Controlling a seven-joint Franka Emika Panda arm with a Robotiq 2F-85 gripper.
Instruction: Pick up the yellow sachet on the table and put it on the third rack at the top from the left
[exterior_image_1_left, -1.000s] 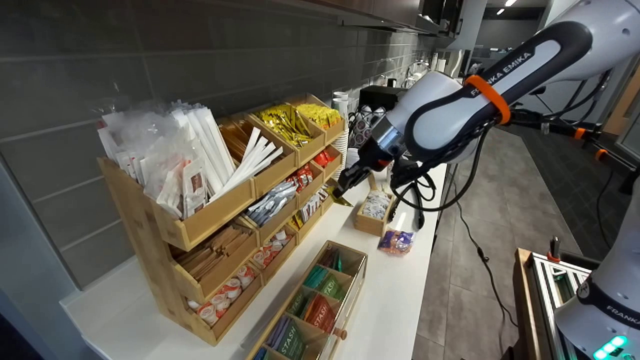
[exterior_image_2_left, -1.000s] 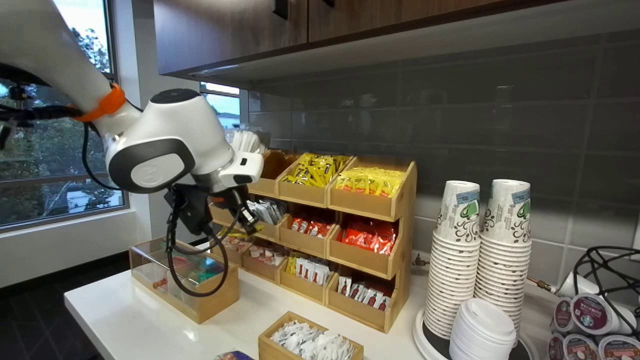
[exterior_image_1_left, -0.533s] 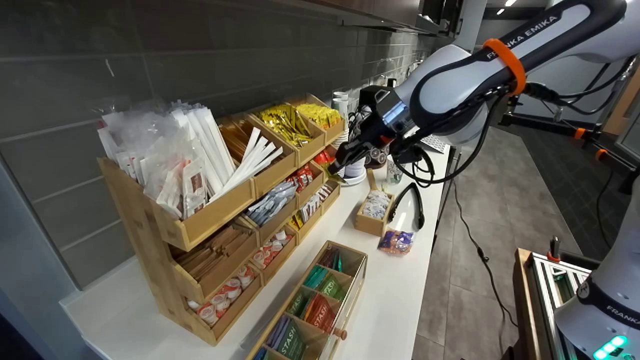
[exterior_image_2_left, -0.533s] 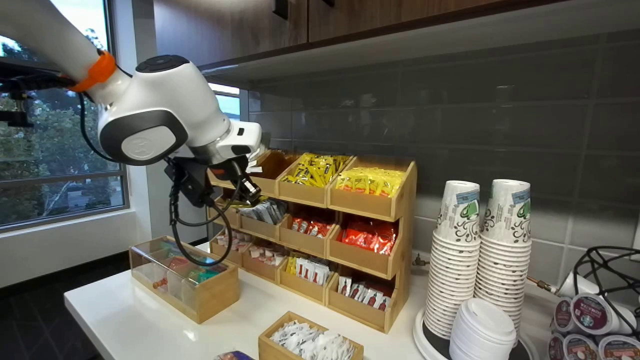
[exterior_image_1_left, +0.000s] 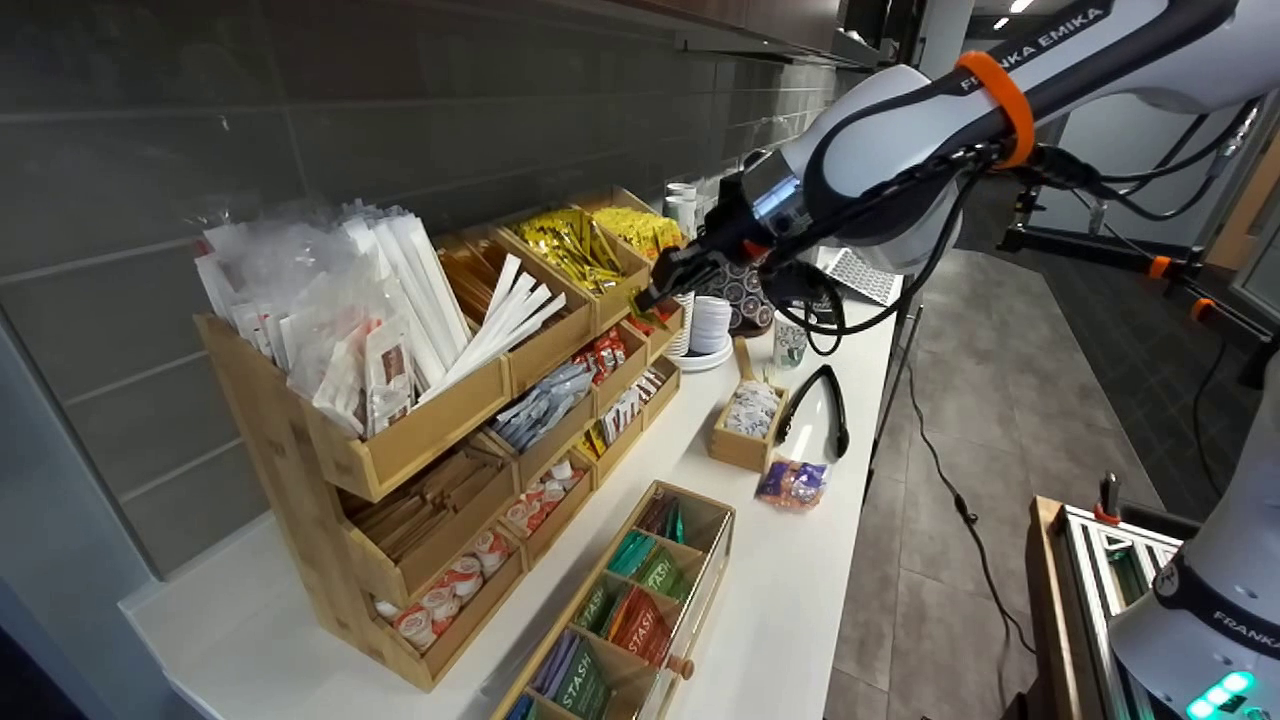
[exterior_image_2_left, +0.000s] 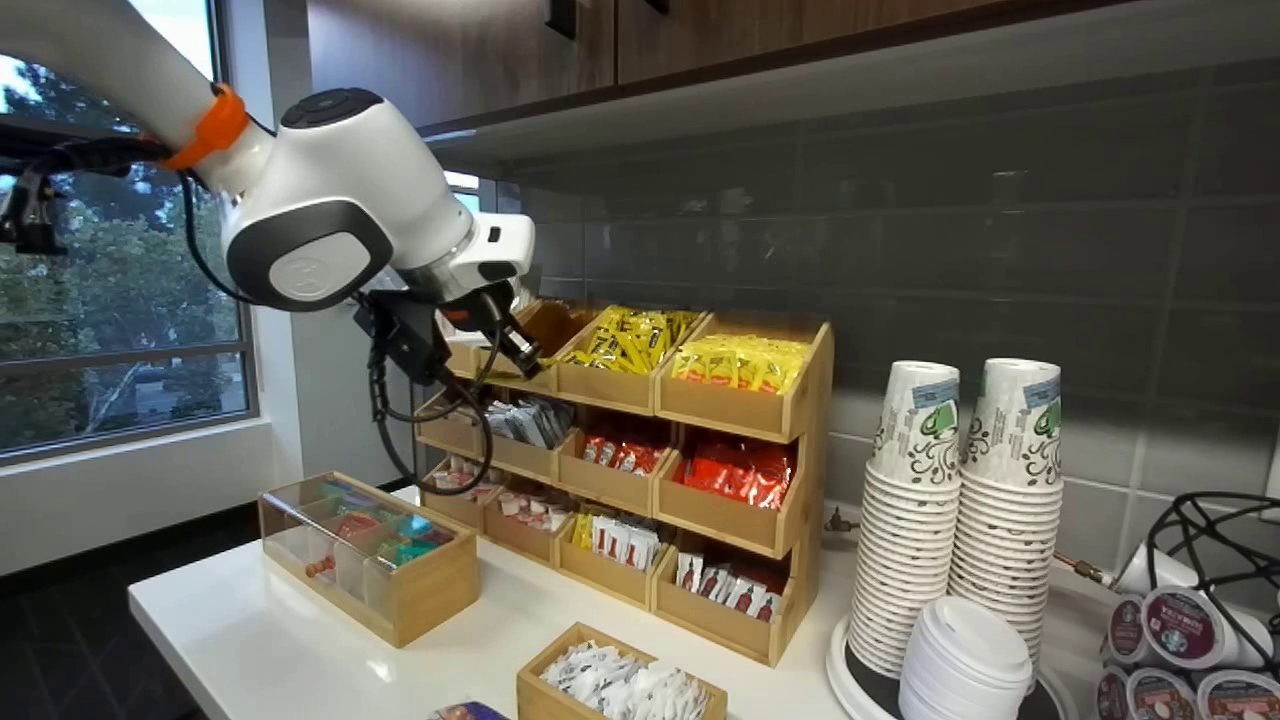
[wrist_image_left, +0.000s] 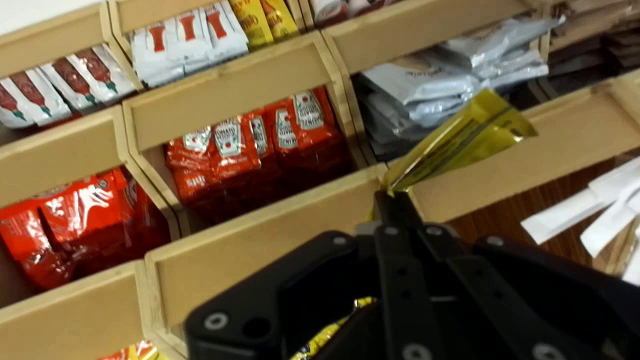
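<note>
My gripper (wrist_image_left: 395, 202) is shut on the yellow sachet (wrist_image_left: 460, 137), pinching one end so the packet sticks out beyond the fingertips. In an exterior view the gripper (exterior_image_2_left: 530, 358) is at top-tier height, with the sachet (exterior_image_2_left: 512, 378) just in front of the pale wooden organiser. The third rack (exterior_image_2_left: 605, 388), filled with yellow packets, lies just to the right of the fingertips there. In the wrist view the fingertips overlap the third rack's front wall (wrist_image_left: 265, 240) near its divider with the brown-stick section. The gripper (exterior_image_1_left: 648, 298) partly hides the sachet in an exterior view. The white table (exterior_image_1_left: 770, 600) is below.
Another top section (exterior_image_2_left: 730, 400) holds yellow packets at the organiser's end. Lower tiers hold red ketchup (wrist_image_left: 250, 145) and grey packets (wrist_image_left: 430, 90). A tea box (exterior_image_1_left: 620, 600), a box of white packets (exterior_image_1_left: 745, 440) and cup stacks (exterior_image_2_left: 905, 560) stand on the table.
My gripper has risen from beside the lower tiers to the top tier, carrying the yellow sachet. Over the last half second it has also moved closer to the organiser.
</note>
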